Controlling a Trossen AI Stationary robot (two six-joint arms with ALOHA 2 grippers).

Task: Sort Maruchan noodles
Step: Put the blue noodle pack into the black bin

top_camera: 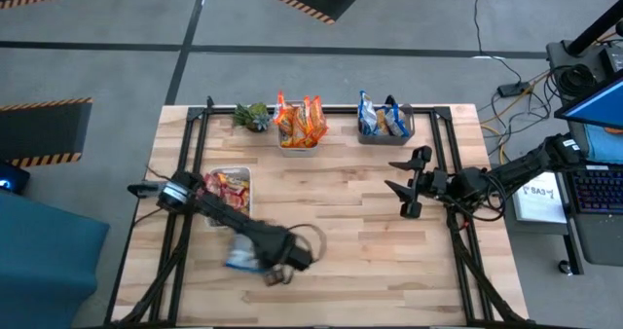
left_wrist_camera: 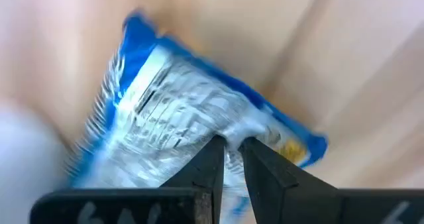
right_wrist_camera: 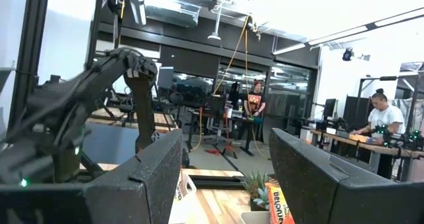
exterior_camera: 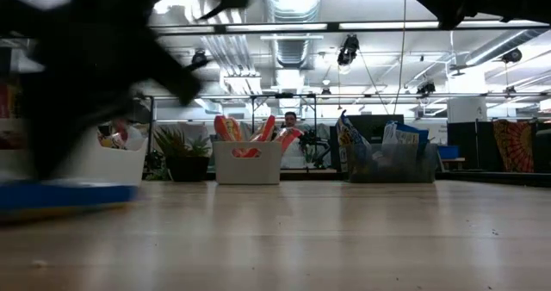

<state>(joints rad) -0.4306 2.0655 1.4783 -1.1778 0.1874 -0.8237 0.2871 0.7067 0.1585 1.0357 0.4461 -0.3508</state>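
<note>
Wooden tabletop (top_camera: 350,222): left gripper (left_wrist_camera: 228,159) pinches the blue packet's (left_wrist_camera: 192,118) edge; blue bin (top_camera: 385,127) sits far across, nearer the half-open, idle right gripper (top_camera: 401,185).

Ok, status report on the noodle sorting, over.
Left gripper shut on blue packet, low over the table. Right gripper open, idle at right. Nothing in the way.
</note>
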